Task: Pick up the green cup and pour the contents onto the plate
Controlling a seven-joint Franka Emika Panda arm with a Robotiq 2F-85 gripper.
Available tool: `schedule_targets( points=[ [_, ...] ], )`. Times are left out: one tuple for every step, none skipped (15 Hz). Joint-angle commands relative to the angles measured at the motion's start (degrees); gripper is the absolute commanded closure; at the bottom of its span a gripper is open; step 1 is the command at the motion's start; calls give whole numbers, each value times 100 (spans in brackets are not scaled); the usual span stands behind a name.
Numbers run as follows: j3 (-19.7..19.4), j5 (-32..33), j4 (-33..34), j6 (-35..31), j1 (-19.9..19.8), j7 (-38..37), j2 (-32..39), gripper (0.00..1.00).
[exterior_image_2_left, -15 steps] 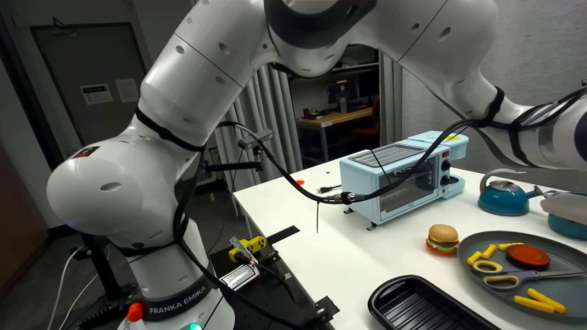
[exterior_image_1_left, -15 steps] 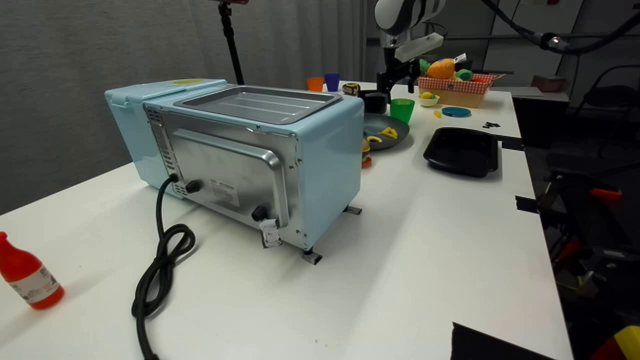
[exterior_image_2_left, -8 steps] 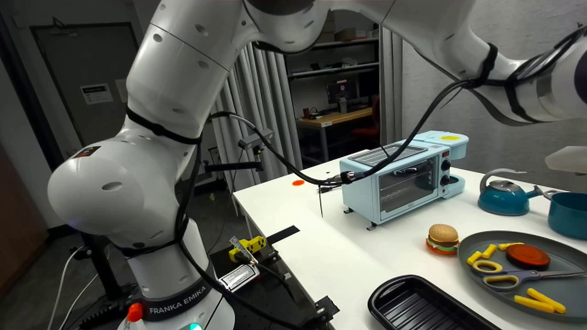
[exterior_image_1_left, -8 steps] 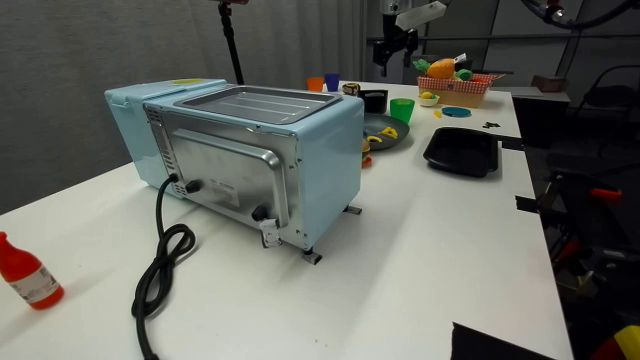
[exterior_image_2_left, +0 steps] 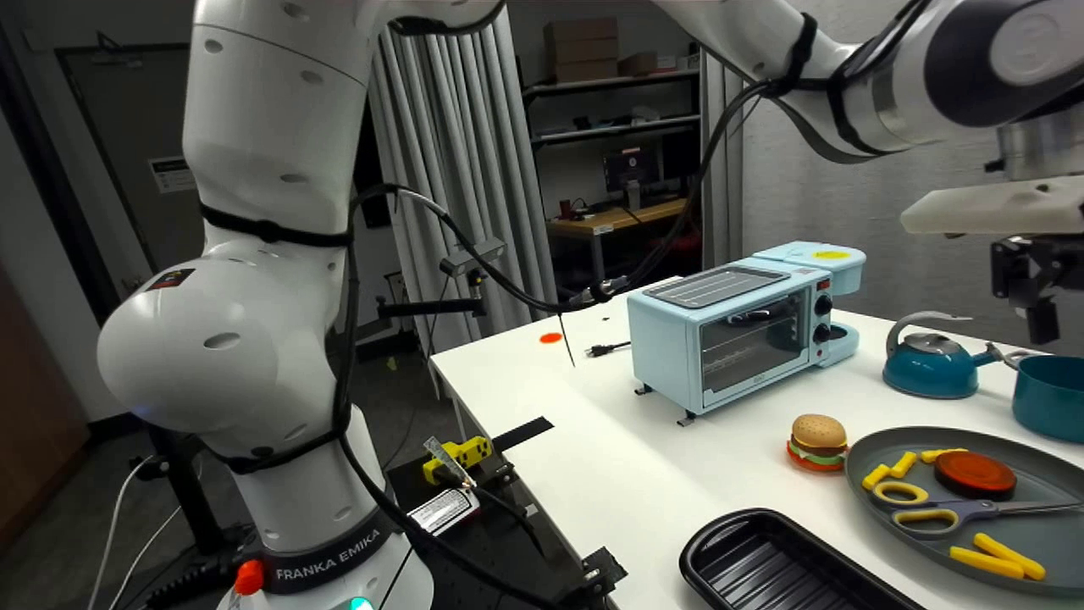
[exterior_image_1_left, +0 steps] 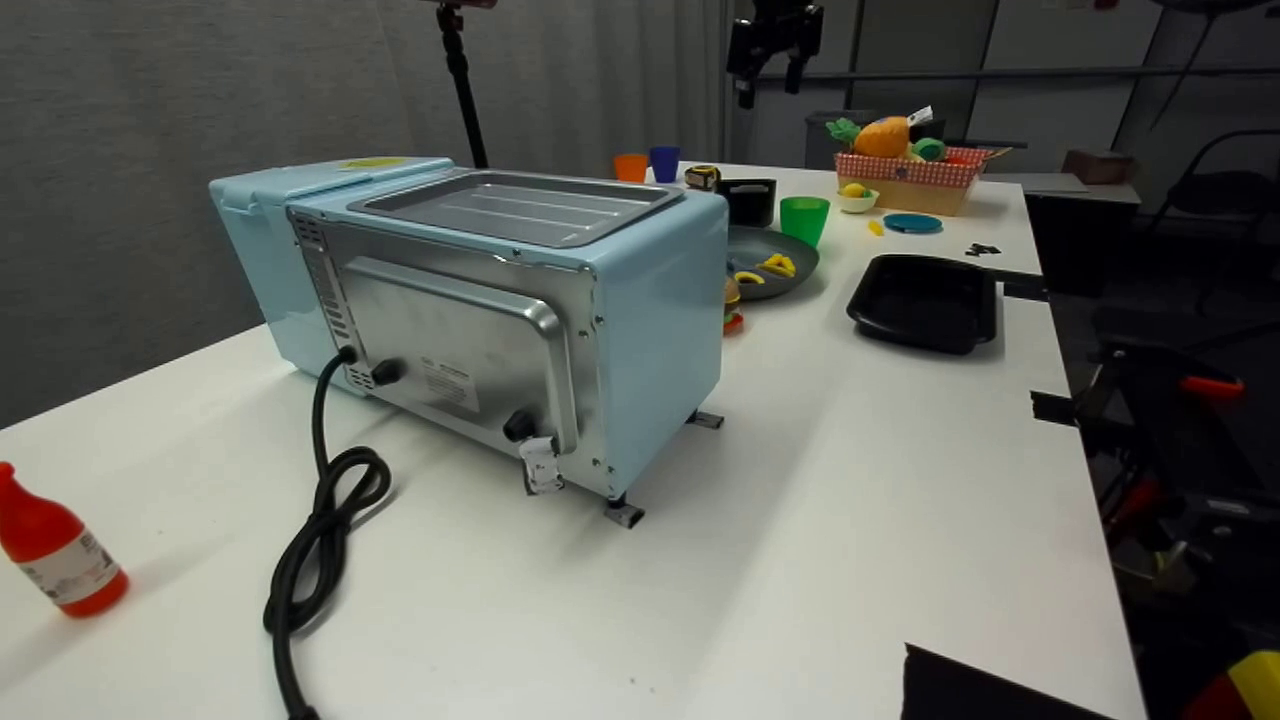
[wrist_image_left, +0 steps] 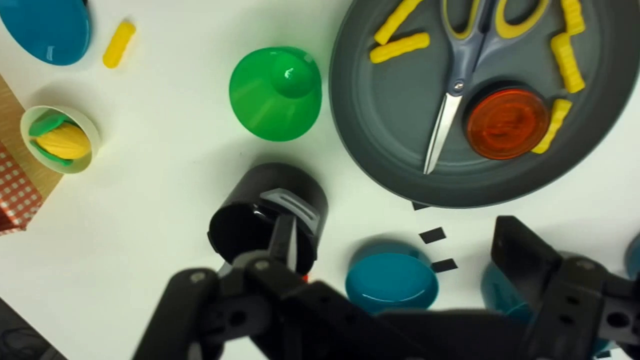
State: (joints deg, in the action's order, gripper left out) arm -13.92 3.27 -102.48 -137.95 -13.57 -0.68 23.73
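"Green, round, tapered plastic cup (wrist_image_left: 275, 95): position?"

"Upright, just beside the dark grey, round, low-rimmed plate (wrist_image_left: 415, 100); a narrow gap separates the two in the wrist view."

"On the plate?"

"Steel-bladed scissors (wrist_image_left: 459, 82) with grey-and-yellow handles, a flat red-orange disc (wrist_image_left: 507, 124), slim yellow sticks (wrist_image_left: 400, 48)."

"Black two-fingered gripper (exterior_image_1_left: 770, 93)?"

"Fingers spread apart. In an exterior view it hangs in the air, higher than the plate, well apart from it."

"Farther out?"

"Round tan-bunned burger (exterior_image_2_left: 818, 440), just beside the plate, contact: cannot tell. Black rectangular ribbed tray (exterior_image_2_left: 766, 515), near the plate. Pale blue boxy toaster oven (exterior_image_2_left: 737, 335), well apart from it."
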Motion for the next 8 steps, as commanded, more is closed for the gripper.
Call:
schedule_targets(
  points=[
    [62, 18, -131, -2, -4, 28, -151, 0],
    [72, 20, -254, -13, 22, 41, -275, 0],
    [75, 21, -337, -17, 32, 52, -356, 0],
    [74, 22, -385, -24, 32, 60, -393, 0],
    [73, 22, -413, -30, 32, 65, -406, 0],
    [73, 23, -428, -33, 32, 67, -405, 0],
    [73, 23, -434, -34, 32, 68, -405, 0],
    [73, 23, -434, -34, 32, 69, -406, 0]
  ],
)
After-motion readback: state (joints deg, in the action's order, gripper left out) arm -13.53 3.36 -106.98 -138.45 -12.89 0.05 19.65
